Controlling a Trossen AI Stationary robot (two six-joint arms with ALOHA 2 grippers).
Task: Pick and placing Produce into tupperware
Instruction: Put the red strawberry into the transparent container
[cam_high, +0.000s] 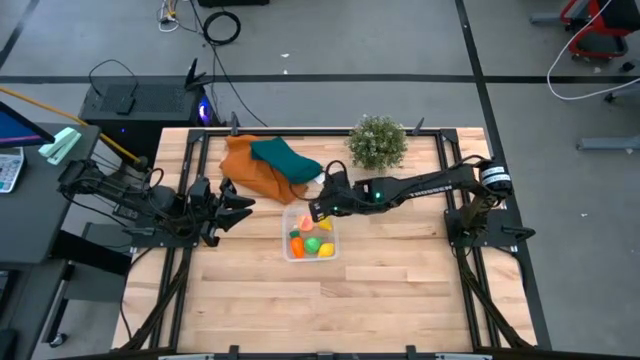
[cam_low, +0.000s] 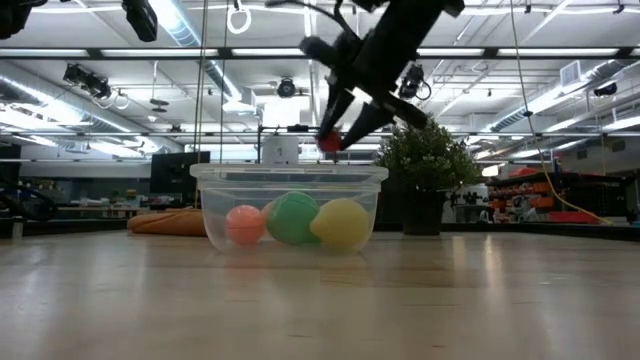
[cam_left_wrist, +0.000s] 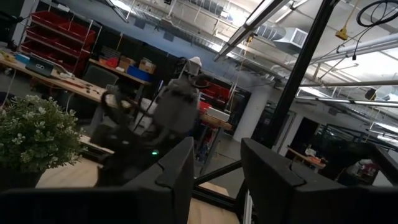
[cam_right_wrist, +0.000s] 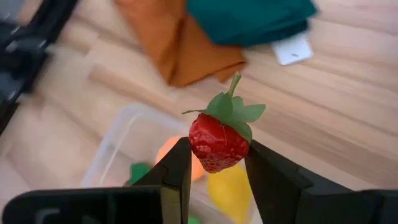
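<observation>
My right gripper (cam_high: 318, 208) hangs over the far edge of the tupperware (cam_high: 287, 246), a clear square tub, and is shut on a red toy strawberry (cam_right_wrist: 217, 142) with green leaves. In the low view the strawberry (cam_low: 328, 142) is above the tub's rim (cam_low: 290, 172). Peach (cam_low: 244, 224), green (cam_low: 293, 217) and yellow (cam_low: 342, 223) produce pieces lie on the tub's floor, and an orange one (cam_high: 297, 244) shows from above. My left gripper (cam_high: 238, 207) waits open near the table's left edge, off the tub. My right gripper pinches the strawberry's red body (cam_right_wrist: 198, 146) between its two fingers, one on each side, coming from above and slanting down from the table's right. The leafy stem end (cam_right_wrist: 233, 109) points away from the fingers. The strawberry is lifted clear, above the tub.
An orange cloth (cam_high: 252, 170) with a teal cloth (cam_high: 285, 156) on it lies beyond the tub, toward the far left. A bushy potted plant (cam_high: 378, 142) stands at the far edge, beside my right arm. Bare wood (cam_high: 400, 290) stretches toward the near edge.
</observation>
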